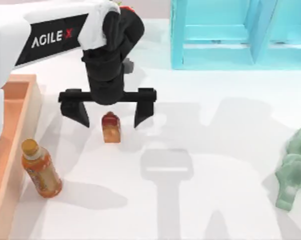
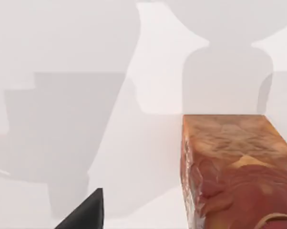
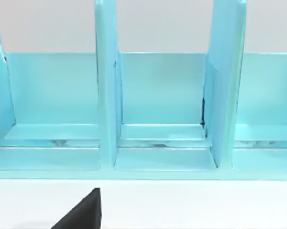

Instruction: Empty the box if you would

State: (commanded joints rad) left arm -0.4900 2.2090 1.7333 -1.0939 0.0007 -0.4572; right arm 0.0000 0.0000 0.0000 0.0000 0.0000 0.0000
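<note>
Left pincer: black, two-fingered, spread wide, poised over the white table with one finger on either side of a small reddish-brown carton, touching neither. Box: large shallow tray of light orange-tan wood, at the table's left edge. Orange drink bottle with yellow cap: just beside the box's rim, outside it. Pale green figurine: far right. Turquoise-blue shelf unit: far side. Step, as we judged it: carton set down, release under way. Next we judged the pincer needed lifting straight, clear of the carton. Right pincer: we could not tell its state.
</note>
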